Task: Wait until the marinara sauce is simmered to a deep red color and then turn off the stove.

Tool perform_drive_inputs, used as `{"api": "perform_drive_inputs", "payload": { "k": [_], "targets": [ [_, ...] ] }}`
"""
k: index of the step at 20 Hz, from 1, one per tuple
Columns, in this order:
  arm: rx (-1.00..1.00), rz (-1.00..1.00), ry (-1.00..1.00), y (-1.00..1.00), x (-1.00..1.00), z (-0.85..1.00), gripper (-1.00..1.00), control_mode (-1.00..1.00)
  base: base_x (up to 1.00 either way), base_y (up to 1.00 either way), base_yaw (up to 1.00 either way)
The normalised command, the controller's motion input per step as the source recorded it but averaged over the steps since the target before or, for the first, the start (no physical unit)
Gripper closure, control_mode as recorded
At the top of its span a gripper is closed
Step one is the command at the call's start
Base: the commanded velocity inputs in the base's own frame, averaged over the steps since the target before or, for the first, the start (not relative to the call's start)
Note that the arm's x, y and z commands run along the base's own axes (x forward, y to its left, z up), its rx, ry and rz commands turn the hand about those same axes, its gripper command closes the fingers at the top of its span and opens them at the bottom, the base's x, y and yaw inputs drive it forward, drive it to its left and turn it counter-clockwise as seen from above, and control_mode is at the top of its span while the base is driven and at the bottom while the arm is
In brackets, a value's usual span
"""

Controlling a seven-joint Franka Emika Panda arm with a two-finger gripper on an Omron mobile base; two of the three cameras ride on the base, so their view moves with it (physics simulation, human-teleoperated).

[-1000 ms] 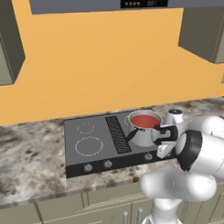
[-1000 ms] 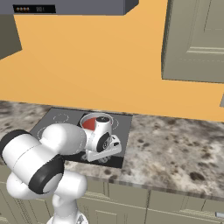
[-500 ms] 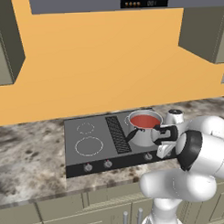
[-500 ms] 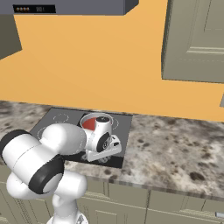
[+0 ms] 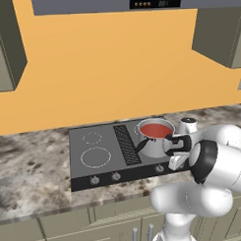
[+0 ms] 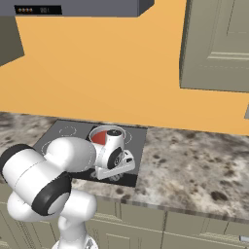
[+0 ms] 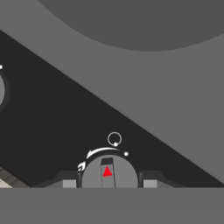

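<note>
The jaws (image 7: 107,183) sit right over one round silver-grey knob (image 7: 109,171) on the front strip of the stove (image 5: 101,143). In the hand view the two dark fingers (image 7: 65,180) stand on either side of the knob, close against its edges, so the jaws are spread to about the knob's width; I cannot tell whether they actually press on it. The knob carries a small red triangle, with a white curved arrow and a small white ring printed on the dark panel just beyond it. Another knob (image 7: 1,89) shows at the edge of that view, well off to one side of the jaws.

In the left base view the hand (image 5: 176,146) hangs low over the front right of the cooktop, with the steel pot (image 5: 154,139) just behind and beside it. The marinara sauce (image 5: 155,130) fills the pot as a flat red disc, and the pot's black handle (image 5: 141,144) points out toward the ribbed centre strip (image 5: 126,144). Further from the jaws, on the far side of that strip, lie two white ring burners (image 5: 95,157). The speckled stone worktop (image 5: 26,180) runs around the stove. In the right base view the white arm (image 6: 58,168) covers most of the pot, and a sliver of red sauce shows behind the hand.
</note>
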Motion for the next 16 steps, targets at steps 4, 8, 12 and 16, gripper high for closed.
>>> {"api": "perform_drive_inputs", "payload": {
  "k": [4,8,12,16],
  "targets": [
    [0.0,0.0,0.0,0.0,0.0,0.0,1.0,-1.0,0.0,0.0,0.0],
    [0.0,0.0,0.0,0.0,0.0,0.0,1.0,-1.0,0.0,0.0,0.0],
    [0.0,0.0,0.0,0.0,0.0,0.0,1.0,-1.0,0.0,0.0,0.0],
    [0.0,0.0,0.0,0.0,0.0,0.0,1.0,-1.0,0.0,0.0,0.0]
  ]
}}
